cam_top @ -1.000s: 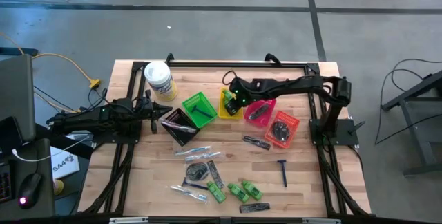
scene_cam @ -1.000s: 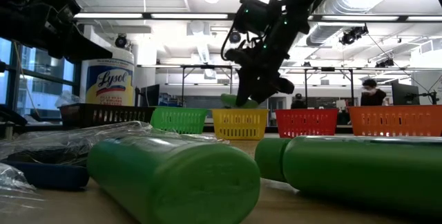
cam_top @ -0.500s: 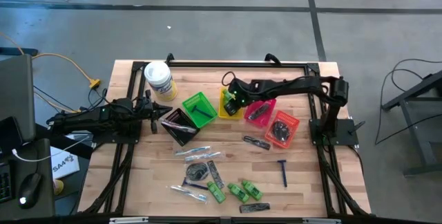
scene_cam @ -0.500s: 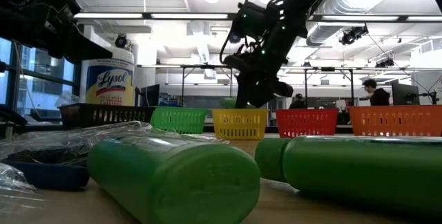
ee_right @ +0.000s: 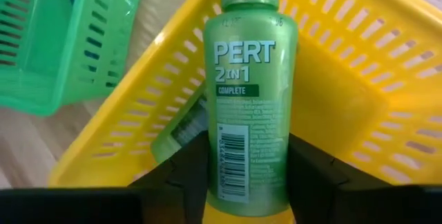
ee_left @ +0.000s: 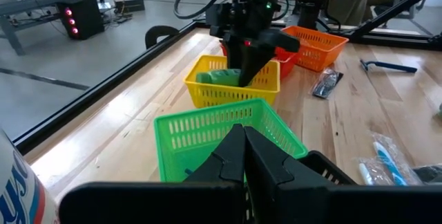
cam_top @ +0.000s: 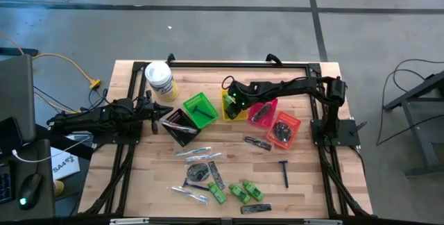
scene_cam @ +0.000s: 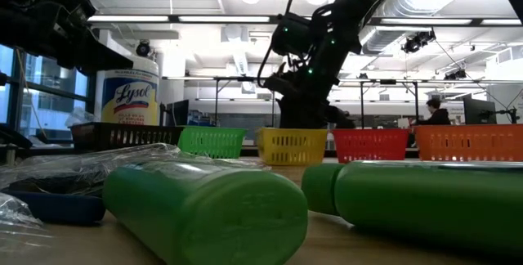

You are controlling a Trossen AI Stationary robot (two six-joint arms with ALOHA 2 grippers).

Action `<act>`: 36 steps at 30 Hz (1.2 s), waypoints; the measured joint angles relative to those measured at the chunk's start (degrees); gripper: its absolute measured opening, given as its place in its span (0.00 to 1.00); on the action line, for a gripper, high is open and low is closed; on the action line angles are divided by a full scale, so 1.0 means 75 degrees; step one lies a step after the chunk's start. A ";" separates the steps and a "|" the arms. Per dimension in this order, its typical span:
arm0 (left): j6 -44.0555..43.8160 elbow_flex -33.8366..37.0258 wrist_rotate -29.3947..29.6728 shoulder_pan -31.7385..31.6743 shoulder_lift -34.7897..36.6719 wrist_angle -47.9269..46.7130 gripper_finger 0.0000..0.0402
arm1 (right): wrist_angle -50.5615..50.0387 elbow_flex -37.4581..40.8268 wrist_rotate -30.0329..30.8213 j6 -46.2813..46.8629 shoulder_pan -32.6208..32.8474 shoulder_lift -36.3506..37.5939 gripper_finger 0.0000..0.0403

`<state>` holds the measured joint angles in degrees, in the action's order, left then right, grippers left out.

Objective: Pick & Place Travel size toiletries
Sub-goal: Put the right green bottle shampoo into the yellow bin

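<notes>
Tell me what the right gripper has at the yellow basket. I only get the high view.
Observer: The right wrist view shows a green bottle labelled PERT 2in1, gripped between the right gripper fingers, down inside the yellow basket.
Operator: Report anything already in that basket.
Observer: A second green bottle lies on its floor, partly under the held one.
Operator: Check the left gripper.
Observer: Its wrist view shows the left gripper shut and empty, pointing at the green basket.
</notes>
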<state>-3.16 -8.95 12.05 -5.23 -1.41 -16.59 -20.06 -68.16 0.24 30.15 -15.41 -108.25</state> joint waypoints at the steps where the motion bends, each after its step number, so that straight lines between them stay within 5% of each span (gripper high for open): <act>1: 0.0000 0.0000 0.0000 0.0002 0.0000 -0.0002 0.00 | 0.0012 0.0000 -0.0022 -0.0018 0.0008 0.0000 0.39; 13: 0.0003 0.0000 0.0000 0.0000 -0.0003 -0.0014 0.00 | 0.0220 0.0009 -0.0093 0.0015 0.0005 0.0029 0.63; 22: 0.0006 0.0000 0.0000 0.0001 -0.0003 -0.0016 0.00 | 0.0378 0.0012 -0.0007 0.0009 0.0005 0.0180 0.62; 30: 0.0006 0.0000 0.0000 -0.0001 -0.0003 -0.0043 0.00 | 0.0472 0.0009 0.1127 -0.0199 0.0008 0.0738 0.58; 36: 0.0006 0.0000 0.0002 -0.0001 0.0000 -0.0043 0.00 | 0.0389 0.0009 0.0351 -0.0985 0.0374 0.0848 0.53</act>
<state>-3.11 -8.95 12.07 -5.23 -1.41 -16.91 -17.14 -68.10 2.88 22.76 -12.61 -101.89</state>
